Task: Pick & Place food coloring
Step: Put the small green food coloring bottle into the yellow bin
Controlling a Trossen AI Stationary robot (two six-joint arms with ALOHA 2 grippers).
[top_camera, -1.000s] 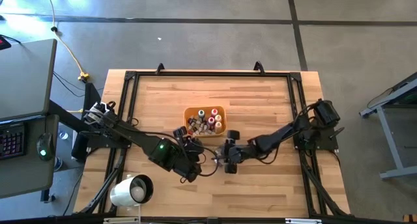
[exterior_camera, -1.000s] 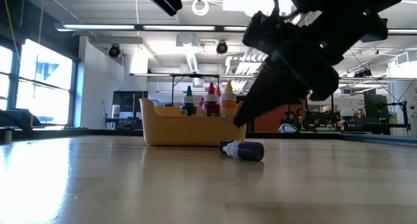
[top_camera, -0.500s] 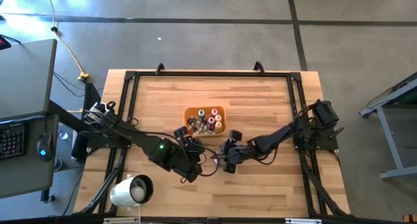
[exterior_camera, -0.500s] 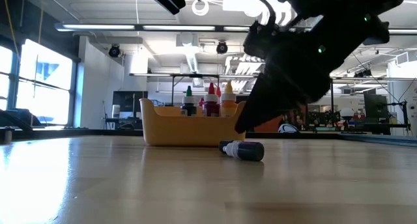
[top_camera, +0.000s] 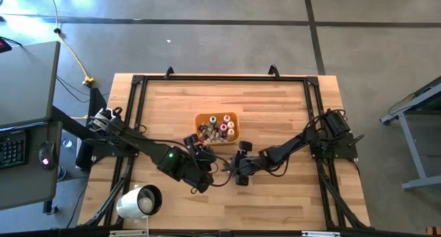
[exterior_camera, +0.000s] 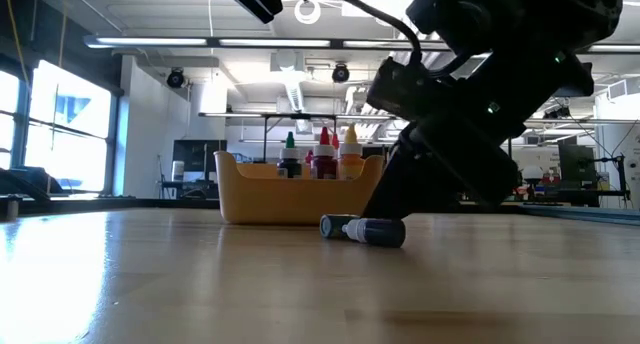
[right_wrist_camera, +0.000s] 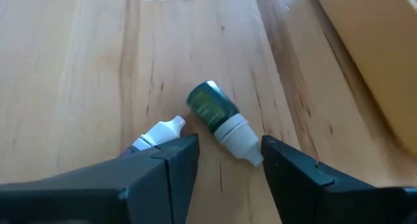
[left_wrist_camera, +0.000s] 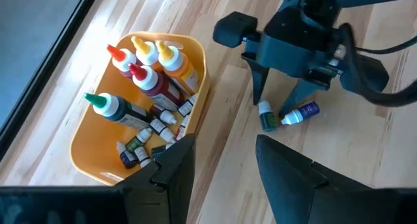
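Hovering with jaws apart, the right gripper (right_wrist_camera: 225, 162) straddles a green bottle (right_wrist_camera: 220, 120) lying beside a blue bottle (left_wrist_camera: 301, 112), near the orange tray (left_wrist_camera: 195, 81); closing could pinch the green one.

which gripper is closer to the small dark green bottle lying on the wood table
Right. The right gripper hangs open directly over the small dark green bottle, fingers either side of it. The left gripper waits open farther off, beside the square orange tray.
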